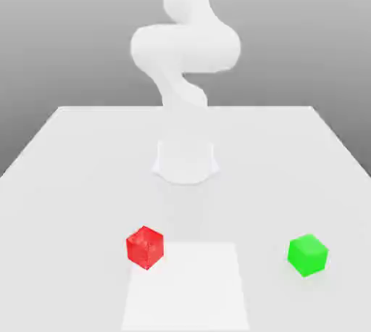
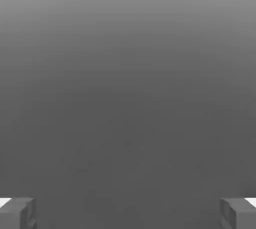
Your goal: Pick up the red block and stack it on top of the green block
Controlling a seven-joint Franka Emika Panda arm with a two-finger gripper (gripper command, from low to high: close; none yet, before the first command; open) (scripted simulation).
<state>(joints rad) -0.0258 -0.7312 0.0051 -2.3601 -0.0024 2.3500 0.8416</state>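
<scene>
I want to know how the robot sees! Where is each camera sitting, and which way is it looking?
Exterior view: sits off the arm, above the near end of the table, looking across it at the robot's white arm; the red block is on its left, the green block on its right.
Hand view: sits on the hand, looking out past the open gripper at a plain grey surface; two grey fingertips show at the corners.
Shared: both show part of the robot; neither block appears in the hand view.

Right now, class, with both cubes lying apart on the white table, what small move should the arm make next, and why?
Probably swing the open gripper over the small bright red cube, since nothing is held and it sits apart from the bright green cube.
</scene>
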